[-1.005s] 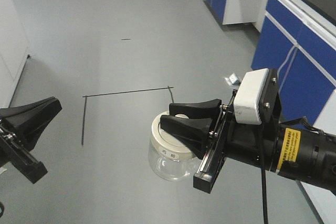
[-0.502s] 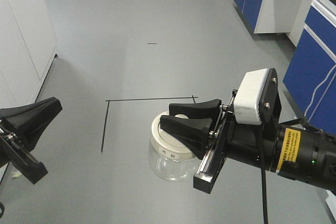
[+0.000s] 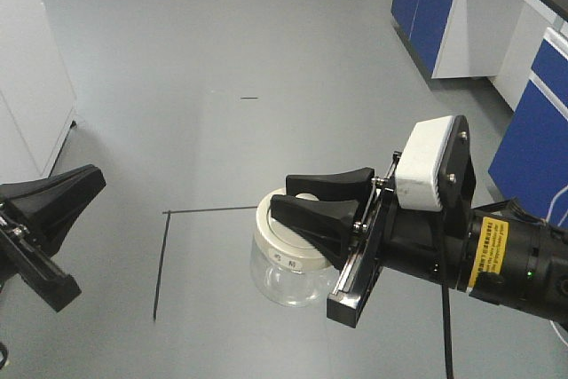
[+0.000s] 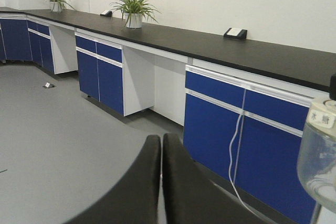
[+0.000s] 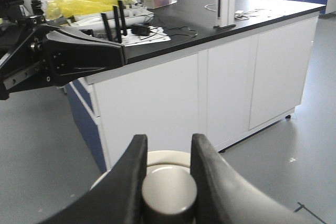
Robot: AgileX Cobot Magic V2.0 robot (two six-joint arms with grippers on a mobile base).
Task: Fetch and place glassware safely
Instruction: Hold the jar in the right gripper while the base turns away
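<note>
Right arm reaches out level, right pincer (image 3: 282, 194) pinching the round knob (image 5: 169, 195) on the cream lid (image 3: 269, 237) of the glass jar (image 3: 280, 288) — squat, clear, held above the grey floor (image 3: 222, 59). Left pincer (image 4: 160, 148) — matte black fingers pressed together, low left, well apart from the jar.

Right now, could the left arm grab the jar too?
Probably, but only the glass sides. Nothing stands between the left gripper and the jar; the right gripper pinches the lid knob, and the left one is shut, so it must open first.
</note>
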